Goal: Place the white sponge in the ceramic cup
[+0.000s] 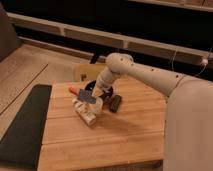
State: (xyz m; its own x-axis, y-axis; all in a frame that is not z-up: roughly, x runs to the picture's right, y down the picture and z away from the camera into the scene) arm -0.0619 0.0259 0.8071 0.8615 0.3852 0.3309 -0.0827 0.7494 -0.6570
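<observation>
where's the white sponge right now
In the camera view the white sponge is held in the shut gripper at the wooden table's back left, right above the ceramic cup, just in front of the black bowl.

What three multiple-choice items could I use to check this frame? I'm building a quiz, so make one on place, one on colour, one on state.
1. Where is the white sponge?
A. Flat on the dark mat
B. At the ceramic cup, under the gripper
C. Inside the black bowl

2. What colour is the oblong gadget right of the cup?
A. Black
B. Orange
C. Cream

3. What is the gripper's state?
A. Wide open, far above the table
B. Resting open on the mat
C. Shut on the sponge, low over the cup

Answers:
1. B, since the bluish pad sits at the cup's rim, below the arm's end.
2. A, since it shows as a dark oblong on the pale wooden table.
3. C, since the sponge hangs at the arm's tip, just over the cup.
</observation>
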